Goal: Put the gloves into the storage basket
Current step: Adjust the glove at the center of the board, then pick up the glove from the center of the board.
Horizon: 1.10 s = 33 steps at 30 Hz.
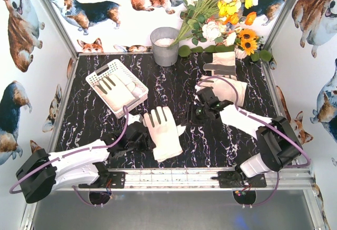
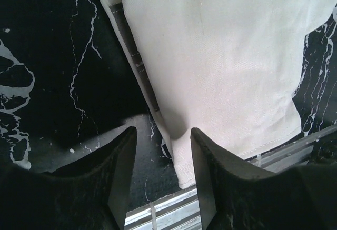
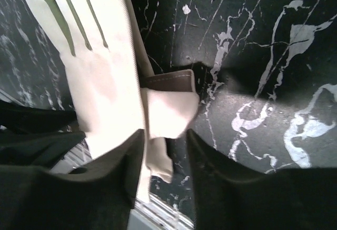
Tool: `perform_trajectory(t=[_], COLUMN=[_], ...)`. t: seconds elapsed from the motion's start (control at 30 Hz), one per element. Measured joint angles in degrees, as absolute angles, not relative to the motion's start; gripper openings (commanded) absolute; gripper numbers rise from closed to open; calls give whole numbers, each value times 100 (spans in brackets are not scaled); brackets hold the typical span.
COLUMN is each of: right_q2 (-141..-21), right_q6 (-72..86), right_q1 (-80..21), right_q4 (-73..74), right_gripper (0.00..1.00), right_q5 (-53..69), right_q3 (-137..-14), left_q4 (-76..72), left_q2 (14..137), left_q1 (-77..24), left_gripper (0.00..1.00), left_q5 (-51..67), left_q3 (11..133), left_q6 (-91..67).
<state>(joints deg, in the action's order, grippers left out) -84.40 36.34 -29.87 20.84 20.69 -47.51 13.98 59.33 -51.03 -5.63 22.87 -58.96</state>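
Note:
A cream-white glove point(image 1: 163, 133) lies flat mid-table between my two grippers. My left gripper point(image 1: 144, 135) is at its left edge; in the left wrist view the gripper point(image 2: 163, 132) is open, and the glove's point(image 2: 221, 56) cuff edge lies loose between the parted fingers. On the glove's right, my right gripper point(image 1: 196, 115) is also open point(image 3: 164, 135), with the glove's thumb point(image 3: 171, 111) lying between its fingers, not pinched. The white storage basket point(image 1: 98, 75) at back left holds gloves point(image 1: 117, 86). Two more gloves point(image 1: 227, 88) point(image 1: 224, 61) lie at back right.
A grey metal bucket point(image 1: 165, 46) stands at the back centre, beside a bunch of flowers point(image 1: 224, 9). The aluminium rail point(image 1: 179, 176) runs along the near table edge, close behind both grippers. Walls close in the table on both sides.

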Motion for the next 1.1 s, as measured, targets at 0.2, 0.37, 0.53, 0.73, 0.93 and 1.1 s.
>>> perform_trajectory(t=[0.2,0.37,0.53,0.73,0.93,1.1], right_q2=[-8073,-7478,-7395,-7647,-8023,-8346], right_q6=[3597,3673,3839,4088,4268,4399], right_q1=[-2987,-2989,-3218,-3649,-3715,-3876], right_q4=[2322,2344,2333,2045,1763,1579], right_gripper=[68,73,74,73,67,56], right_q5=[2047,2436,2921,3216,3256,3258], right_q3=[-4687,-4278,-3800,-3599,-3500,-3481], left_q4=[1273,1107,989,862,733,701], left_q2=[5743,5688,5721,5784,5817,5824], left_q1=[-5103,-5103,-5103,-5103,-5103,-5103], left_gripper=[37,36,32,28,26,25], left_q5=[-552,-519,-491,-469,-464,-427], left_q3=[2180,1997,1922,1876,1734,1721], left_q6=[-6018,-6134,-6191,-6213,-6246,-6267])
